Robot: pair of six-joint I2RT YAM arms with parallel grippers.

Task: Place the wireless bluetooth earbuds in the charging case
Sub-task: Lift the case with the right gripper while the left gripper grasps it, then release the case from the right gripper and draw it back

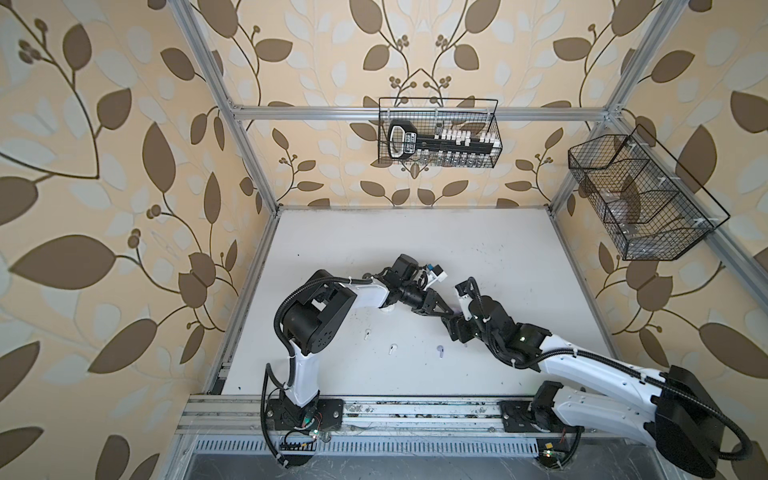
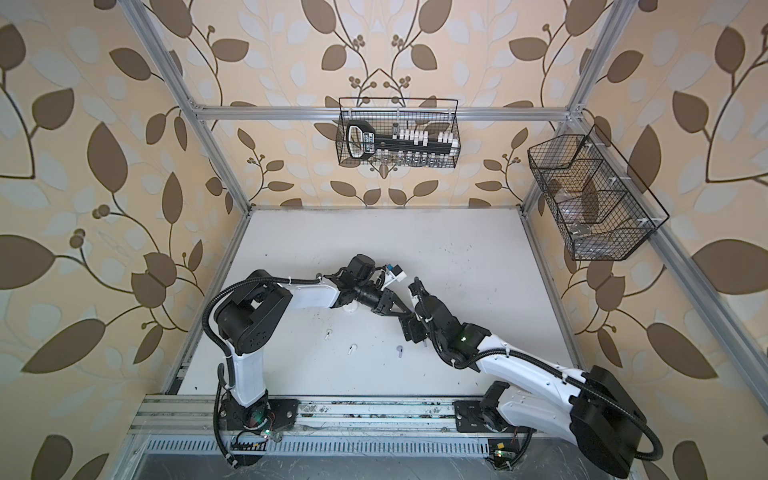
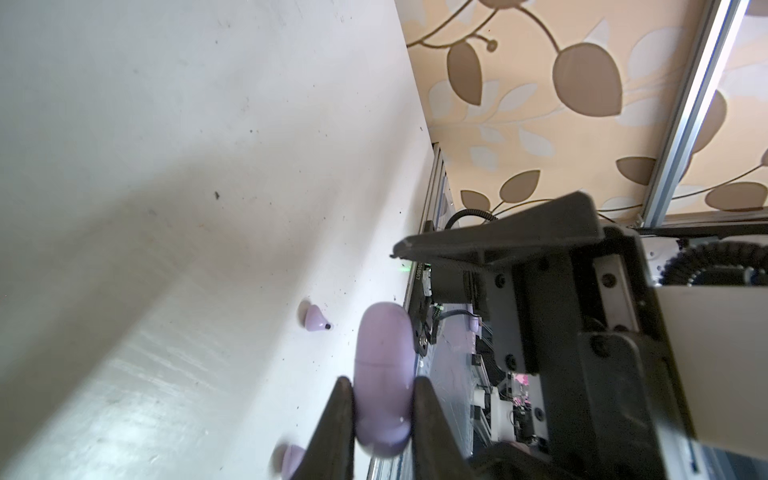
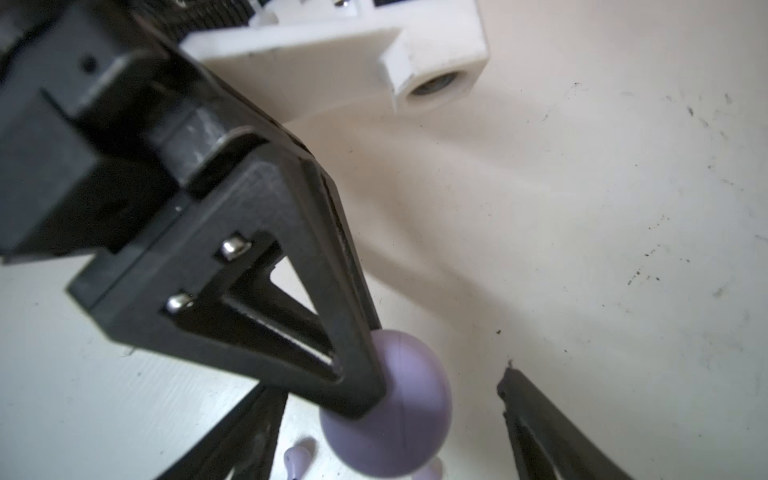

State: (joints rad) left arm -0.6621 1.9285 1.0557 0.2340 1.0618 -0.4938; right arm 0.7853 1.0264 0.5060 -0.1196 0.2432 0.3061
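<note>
My left jaws are pinched on the lavender charging case (image 3: 384, 353), pressing its two flat faces, and hold it over the middle of the worktop (image 1: 415, 241); I judge it lifted clear of the surface. My right jaws stand spread wide around the same case, either side of its round rim, touching nothing; the fingertip (image 4: 513, 395) I see plainly is apart from it, the opposite one partly hidden behind my left finger.

A seam crosses the case and I see no gap along it, so I judge the lid shut; no earbud can go in until it is opened, and my right jaws are the free pair, already level with the rim.

All four earbuds lie loose on the worktop, toward its front edge from the case; one lavender earbud (image 3: 314, 319) and a second lavender earbud (image 3: 291, 459) lie nearly beneath the held case, nearer my right arm; one white earbud (image 1: 368, 333) and another white earbud (image 1: 392, 349) lie further toward the left edge, nearer my left arm; from above their stems are too small to read.

A white rounded case (image 1: 388, 308), probably the other charger, peeks from under my left forearm; my two wrists crowd each other closely here.
</note>
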